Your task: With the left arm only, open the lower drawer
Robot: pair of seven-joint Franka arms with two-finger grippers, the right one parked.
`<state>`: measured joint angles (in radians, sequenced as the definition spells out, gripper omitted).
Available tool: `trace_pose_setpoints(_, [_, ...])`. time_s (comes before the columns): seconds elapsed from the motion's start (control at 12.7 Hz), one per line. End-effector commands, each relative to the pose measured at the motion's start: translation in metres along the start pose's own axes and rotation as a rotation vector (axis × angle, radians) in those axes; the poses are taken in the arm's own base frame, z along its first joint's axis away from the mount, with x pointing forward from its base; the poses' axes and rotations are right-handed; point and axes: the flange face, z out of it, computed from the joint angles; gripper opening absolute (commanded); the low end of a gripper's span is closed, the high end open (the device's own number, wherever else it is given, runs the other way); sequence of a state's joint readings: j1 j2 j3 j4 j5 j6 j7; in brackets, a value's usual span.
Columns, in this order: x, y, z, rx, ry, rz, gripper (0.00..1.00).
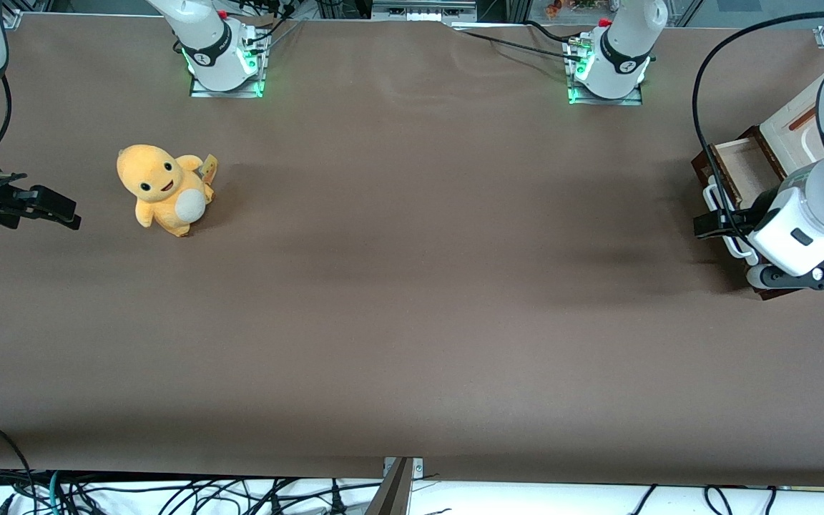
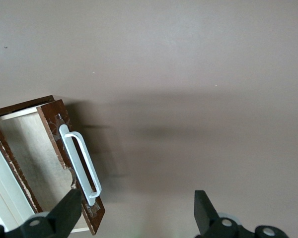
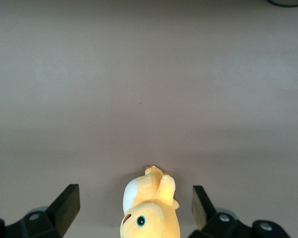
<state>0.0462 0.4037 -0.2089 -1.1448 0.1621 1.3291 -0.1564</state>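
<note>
Pincer (image 2: pixel 136 213) of the left arm (image 1: pixel 812 214) hangs over the bare brown worktop (image 1: pixel 412 300) in front of the cabinet, its two black fingers (image 2: pixel 206 210) spread wide apart with nothing between them. One fingertip shows just beside the end of the white bar handle (image 2: pixel 81 163), though whether it touches the handle cannot be told.

At the working arm's end of the worktop stands the cream cabinet (image 1: pixel 795 129), an orange-brown slot in its top. Its lower drawer (image 2: pixel 35 158) is pulled partly out: the dark brown front stands clear of the cabinet body and the pale wood floor inside is open to view. In the front view the arm's white wrist and a looping black cable (image 1: pixel 702 107) cover much of the drawer front.

Toward the parked arm's end of the worktop, well apart from the cabinet, sits an orange plush toy (image 1: pixel 164 189) with a white belly.
</note>
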Motion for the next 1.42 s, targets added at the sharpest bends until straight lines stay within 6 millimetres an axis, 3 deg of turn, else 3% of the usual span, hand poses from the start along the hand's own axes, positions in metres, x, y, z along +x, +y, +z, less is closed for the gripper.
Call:
trace_pose_setpoints(0.0, [-0.011, 0.011, -0.012, -0.026, 0.0, 0.005, 1.0])
trace_pose_setpoints(0.4, [-0.017, 0.007, -0.008, -0.023, -0.002, 0.096, 1.0])
trace_pose_setpoints(1.34, [-0.02, -0.004, -0.011, -0.028, -0.001, 0.068, 1.0])
